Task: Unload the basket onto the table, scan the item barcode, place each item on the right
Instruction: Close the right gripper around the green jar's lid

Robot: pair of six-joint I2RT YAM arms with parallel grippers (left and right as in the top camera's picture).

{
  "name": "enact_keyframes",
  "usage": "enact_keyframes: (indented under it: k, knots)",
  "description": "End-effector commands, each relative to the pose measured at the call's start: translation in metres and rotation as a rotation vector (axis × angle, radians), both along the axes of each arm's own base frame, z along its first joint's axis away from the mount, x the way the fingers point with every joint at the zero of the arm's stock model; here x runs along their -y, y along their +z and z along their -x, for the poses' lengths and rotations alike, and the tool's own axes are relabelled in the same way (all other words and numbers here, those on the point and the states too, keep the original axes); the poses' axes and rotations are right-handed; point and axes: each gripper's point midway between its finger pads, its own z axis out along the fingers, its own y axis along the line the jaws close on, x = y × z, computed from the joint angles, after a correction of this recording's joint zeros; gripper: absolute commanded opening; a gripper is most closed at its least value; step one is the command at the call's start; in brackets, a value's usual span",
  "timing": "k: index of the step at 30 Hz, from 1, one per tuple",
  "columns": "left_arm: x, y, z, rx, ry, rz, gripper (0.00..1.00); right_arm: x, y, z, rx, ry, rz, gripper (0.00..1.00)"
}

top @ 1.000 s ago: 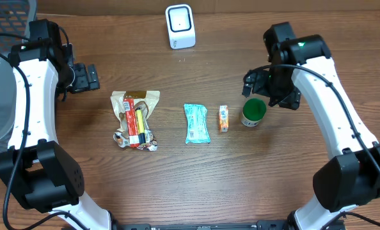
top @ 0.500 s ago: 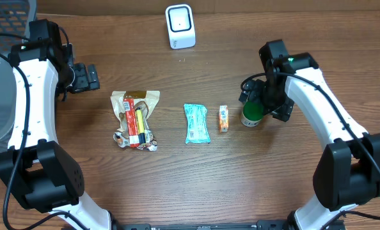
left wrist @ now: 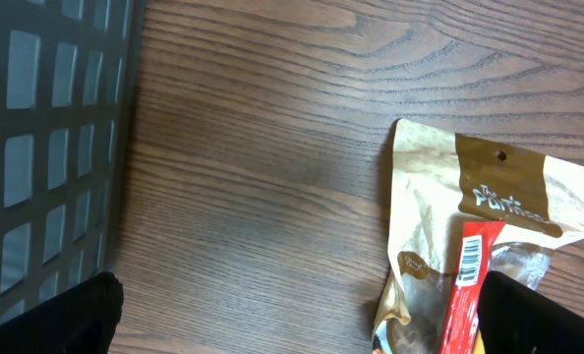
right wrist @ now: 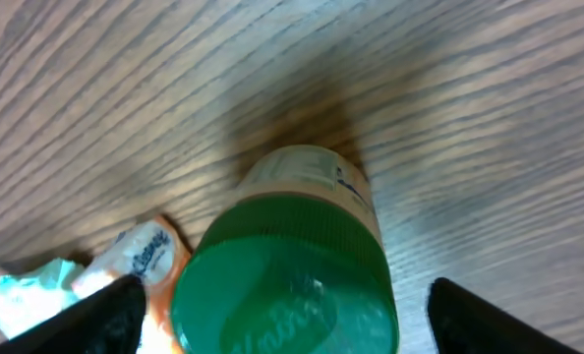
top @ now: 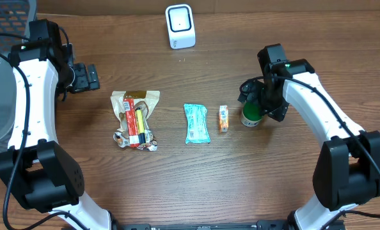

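green-capped jar (right wrist: 284, 280) stands upright between the right gripper's (right wrist: 292, 313) spread fingers, not gripped, beside an orange packet (right wrist: 152, 254). left gripper (left wrist: 292, 315) hangs open over bare table beside a snack pouch (left wrist: 449, 216).

White shells, black joints on left arm (top: 23, 96) and right arm (top: 318, 108); black cables alongside; green light (top: 284, 64) upper right.

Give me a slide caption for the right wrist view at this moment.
Right gripper, jaws open, straddles the green-lidded jar on the wood table, an orange packet just beside it.
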Motion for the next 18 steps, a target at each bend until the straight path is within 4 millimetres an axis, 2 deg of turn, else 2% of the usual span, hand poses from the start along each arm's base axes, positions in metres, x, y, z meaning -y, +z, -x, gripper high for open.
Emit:
enact_keyframes:
  k: [1, 10, 15, 18]
  knots:
    - [0.001, 0.014, -0.004, 0.04, -0.019, -0.006, 1.0, -0.003, -0.013, 0.009, -0.023, -0.005, 0.001, 0.88]
    - [0.001, 0.014, -0.004, 0.04, -0.019, -0.006, 1.0, -0.016, -0.019, 0.011, 0.015, 0.127, 0.086, 0.74]
    - [0.001, 0.014, -0.004, 0.04, -0.019, -0.006, 1.0, -0.01, -0.019, 0.013, 0.016, 0.16, 0.158, 0.67]
    - [0.001, 0.014, -0.004, 0.04, -0.019, -0.006, 1.0, -0.01, -0.02, 0.017, 0.002, 0.27, 0.172, 0.62]
